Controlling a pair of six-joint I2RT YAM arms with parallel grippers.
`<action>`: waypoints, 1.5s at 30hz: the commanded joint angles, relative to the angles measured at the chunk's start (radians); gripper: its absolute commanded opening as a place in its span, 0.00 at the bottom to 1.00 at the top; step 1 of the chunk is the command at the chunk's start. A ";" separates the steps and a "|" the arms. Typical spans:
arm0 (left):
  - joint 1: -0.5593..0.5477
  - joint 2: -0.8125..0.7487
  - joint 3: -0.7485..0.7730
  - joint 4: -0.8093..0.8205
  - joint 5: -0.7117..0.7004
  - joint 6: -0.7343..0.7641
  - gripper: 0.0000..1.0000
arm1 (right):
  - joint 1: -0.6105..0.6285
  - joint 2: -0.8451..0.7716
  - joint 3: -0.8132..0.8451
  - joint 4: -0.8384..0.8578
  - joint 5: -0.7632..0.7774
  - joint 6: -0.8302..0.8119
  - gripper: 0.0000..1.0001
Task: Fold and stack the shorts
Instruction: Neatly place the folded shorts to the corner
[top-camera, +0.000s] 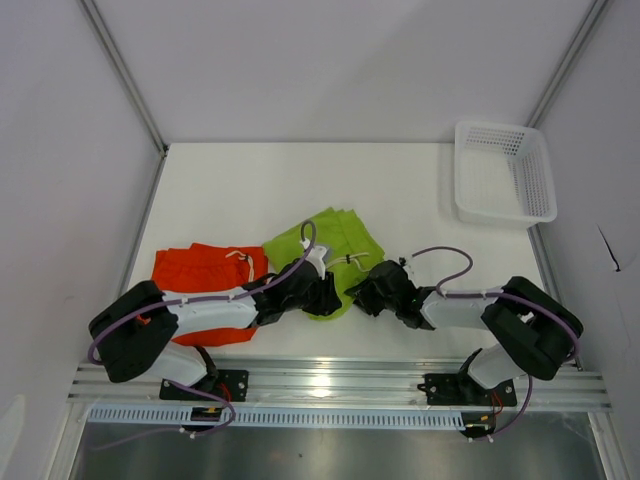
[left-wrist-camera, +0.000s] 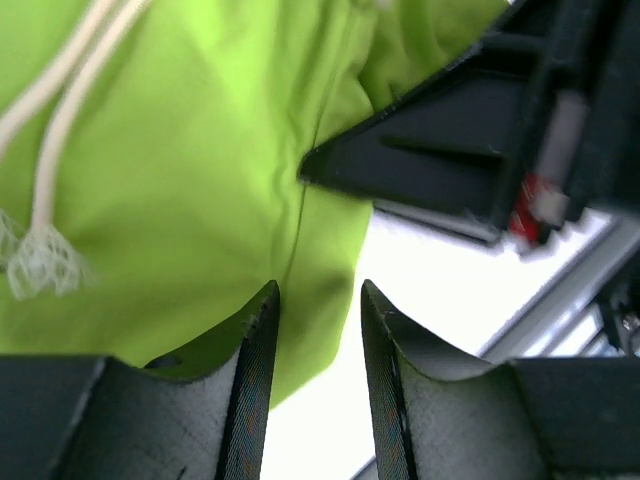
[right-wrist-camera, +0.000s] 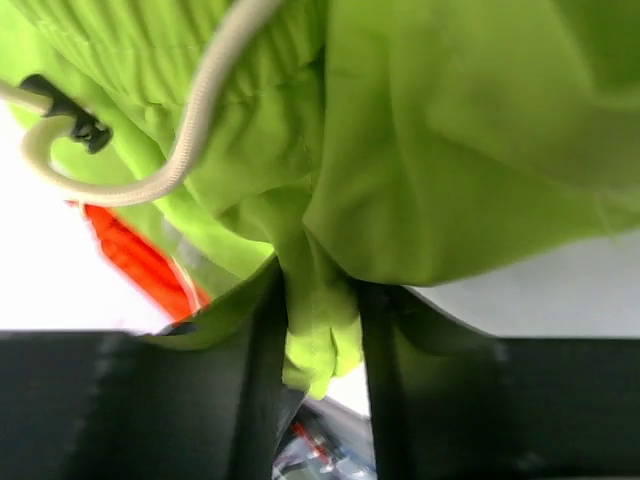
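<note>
- The lime green shorts (top-camera: 335, 240) lie rumpled near the middle of the white bench (top-camera: 250, 190); we place everything else against them.
- The orange-red shorts (top-camera: 200, 268) lie spread out just to the left of the lime green shorts. Their white drawstring (top-camera: 240, 258) shows on the side facing the green pair. From above we cannot tell whether the two pairs touch.
- The right hand (right-wrist-camera: 320, 275) sits at the near right edge of the lime green shorts. It is pinching a bunched fold of the green cloth, which fills the gap between its fingers and hangs out below them.
- The left hand (left-wrist-camera: 318, 290) sits at the near edge of the lime green shorts, just left of the right hand. Its fingers stand a little apart, and through the narrow gap we see the green hem and bare bench. We see no cloth caught between them.
- A cream cord (left-wrist-camera: 60, 130) with frayed ends lies across the lime green shorts. In the right wrist view the cord loops past a small black toggle (right-wrist-camera: 75, 120).
- A white mesh basket (top-camera: 545, 180) stands upright well apart from the lime green shorts, off to their far right at the bench's back corner.
</note>
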 joint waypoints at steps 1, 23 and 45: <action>-0.007 -0.059 0.063 -0.005 0.052 -0.010 0.41 | -0.057 0.025 0.046 -0.033 0.011 -0.115 0.24; 0.436 0.176 0.528 -0.421 0.074 0.109 0.90 | -0.477 0.134 0.348 -0.518 -0.132 -1.114 0.00; 0.559 0.726 0.910 -0.331 0.345 0.182 0.96 | -0.502 0.217 0.426 -0.519 -0.241 -1.265 0.00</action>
